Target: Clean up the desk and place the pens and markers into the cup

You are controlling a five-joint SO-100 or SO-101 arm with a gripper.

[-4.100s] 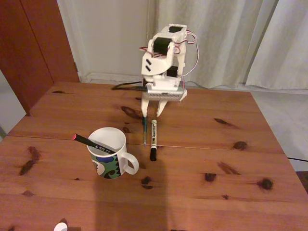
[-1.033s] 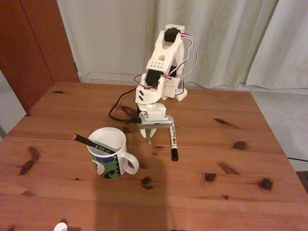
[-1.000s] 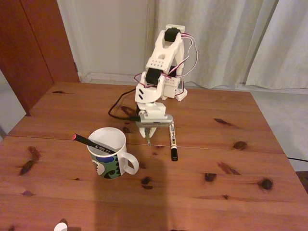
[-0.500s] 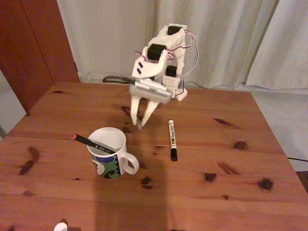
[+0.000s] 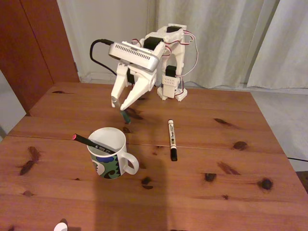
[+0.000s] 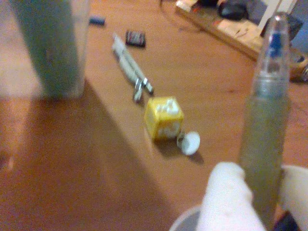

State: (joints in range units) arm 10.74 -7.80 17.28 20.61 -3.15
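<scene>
In the fixed view my gripper (image 5: 120, 106) hangs above the desk (image 5: 216, 192), behind the cup (image 5: 109, 152) and a little to its right. It is shut on the teal-green pen (image 5: 125, 116), whose lower end pokes out below the fingers. The white cup holds the black pen with the red tip (image 5: 85, 141), which leans out to the left. The white marker with a black cap (image 5: 171, 139) lies flat to the right of the cup. In the wrist view the held pen (image 6: 265, 139) stands upright beside a white finger (image 6: 226, 199), and the picture is blurred.
The arm's base (image 5: 171, 89) stands at the desk's far edge with a black cable behind it. A small white object (image 5: 60, 226) sits at the front edge. The wrist view shows a yellow cube (image 6: 163, 117), a white cap (image 6: 188, 143) and a pale pen (image 6: 127, 62) on a brown surface.
The gripper closed on the teal-green pen on the desk, rose with it and swung left toward the cup. The marker was shifted right and now lies still.
</scene>
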